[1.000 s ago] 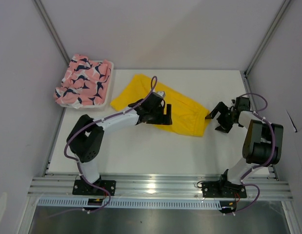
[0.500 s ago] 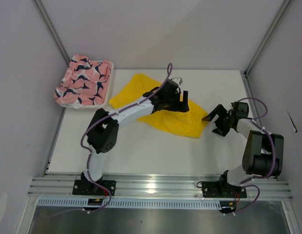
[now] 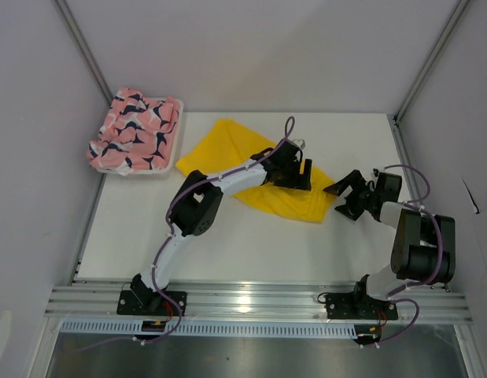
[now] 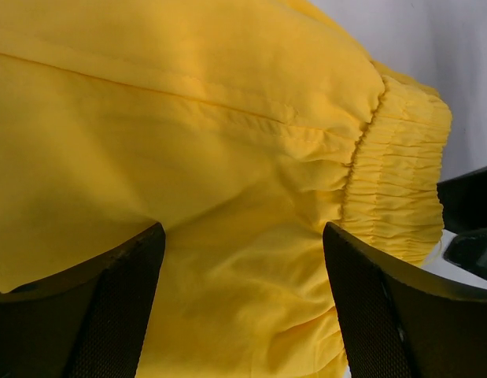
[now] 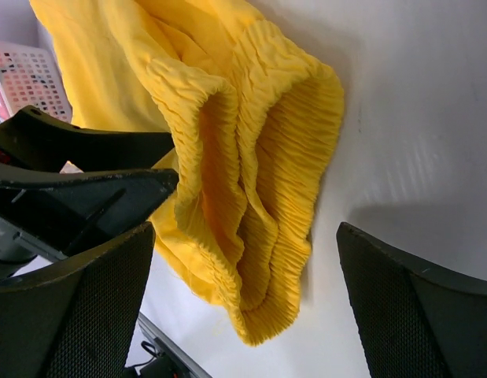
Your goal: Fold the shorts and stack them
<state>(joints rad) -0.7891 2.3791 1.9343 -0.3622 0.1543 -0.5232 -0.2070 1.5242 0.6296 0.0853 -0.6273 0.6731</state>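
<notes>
The left gripper [image 3: 304, 176] was held spread just above the yellow shorts [image 3: 219, 146], which were laid crumpled on the white table [image 3: 251, 236] between grey walls. Its arm was stretched far forward. The right gripper [image 3: 343, 198], likewise spread, was aimed at the elastic waistband [image 5: 259, 197]. The pink printed shorts [image 3: 133, 130] were heaped in a white mesh basket [image 3: 175, 156] at the far left, its inside hidden.

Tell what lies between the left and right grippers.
The gathered waistband of the yellow shorts lies between the left gripper and right gripper; the top and right wrist views show it.
</notes>
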